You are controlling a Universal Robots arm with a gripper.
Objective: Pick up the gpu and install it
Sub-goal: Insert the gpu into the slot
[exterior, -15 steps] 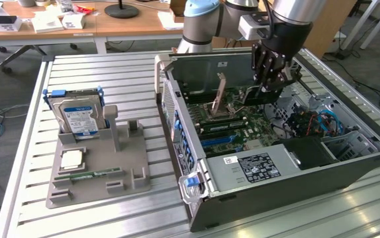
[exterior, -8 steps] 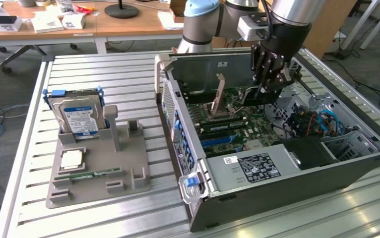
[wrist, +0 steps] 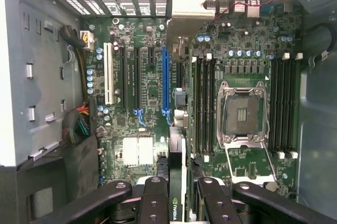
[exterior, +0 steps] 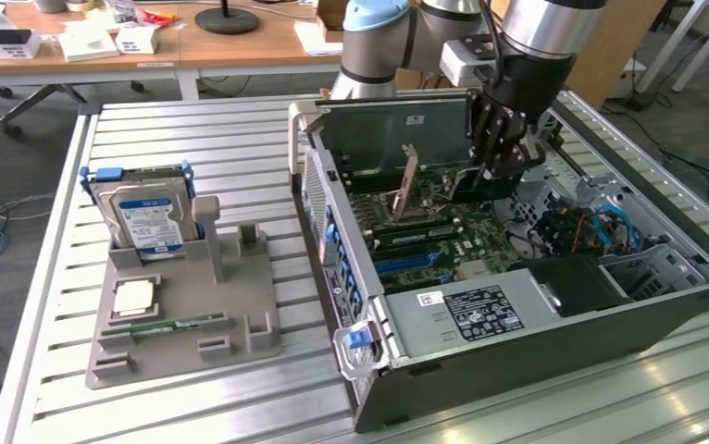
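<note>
My gripper (exterior: 499, 169) hangs inside the open computer case (exterior: 651, 319), above the motherboard (exterior: 435, 236). In the wrist view the gripper (wrist: 179, 203) is shut on the gpu (wrist: 178, 168), which I see edge-on with a green logo near the fingers (wrist: 154, 197). Its pale metal bracket (wrist: 184, 8) points toward the case's rear slot openings. The card hovers close beside the long blue slot (wrist: 166, 76), between that slot and the memory slots. In the exterior view the gpu (exterior: 468, 188) shows as a dark piece under the fingers.
On the exterior view's left a grey fixture tray (exterior: 243, 319) holds a blue-labelled hard drive (exterior: 147, 215), a RAM stick (exterior: 163, 326) and a square chip (exterior: 133, 296). The CPU socket (wrist: 241, 113) lies open. The power supply (exterior: 466, 310) and cables (exterior: 590, 231) crowd the case.
</note>
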